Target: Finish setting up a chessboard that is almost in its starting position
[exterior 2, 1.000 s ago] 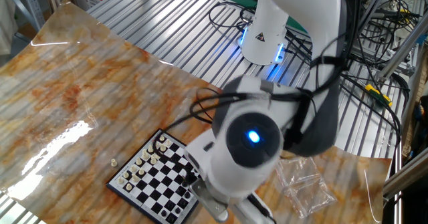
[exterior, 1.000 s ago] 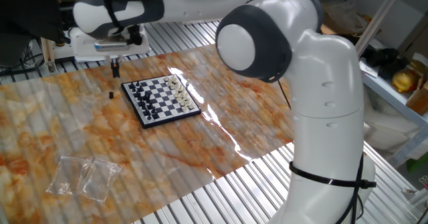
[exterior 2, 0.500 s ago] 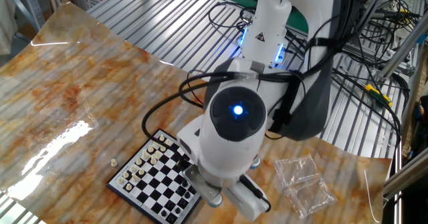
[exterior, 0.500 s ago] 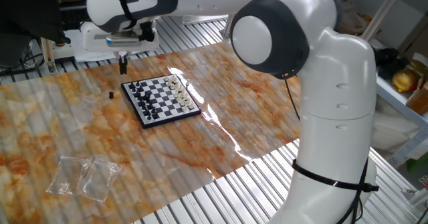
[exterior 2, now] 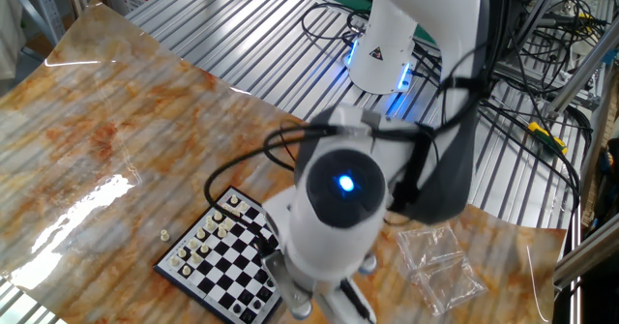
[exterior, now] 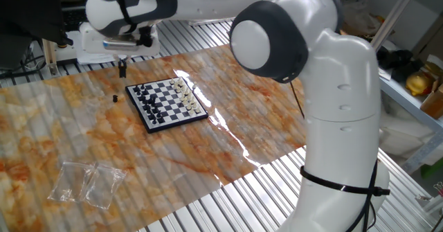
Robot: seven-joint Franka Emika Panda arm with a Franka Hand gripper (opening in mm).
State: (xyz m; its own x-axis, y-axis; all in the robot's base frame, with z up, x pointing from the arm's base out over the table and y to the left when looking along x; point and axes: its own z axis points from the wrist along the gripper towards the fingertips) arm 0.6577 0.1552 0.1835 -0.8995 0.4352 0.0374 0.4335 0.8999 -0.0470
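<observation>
The chessboard lies on the marbled table, with black pieces along its left edge and cream pieces along its right. A tiny dark piece stands alone on the table just left of the board. My gripper hangs above the table beyond the board's far left corner, behind and above that loose piece. Its dark fingers look like one thin stick, so I cannot make out a gap. In the other fixed view the blurred arm hides the gripper, and the chessboard shows with a tiny pale piece to its left.
Clear plastic bags lie near the front left of the table and show as plastic bags in the other fixed view. Ribbed metal framing borders the table. The robot's white body stands at the right.
The gripper swung right toward the board's far corner, then came back a little to the left. The arm shifted in the other fixed view. Board and loose piece stayed put.
</observation>
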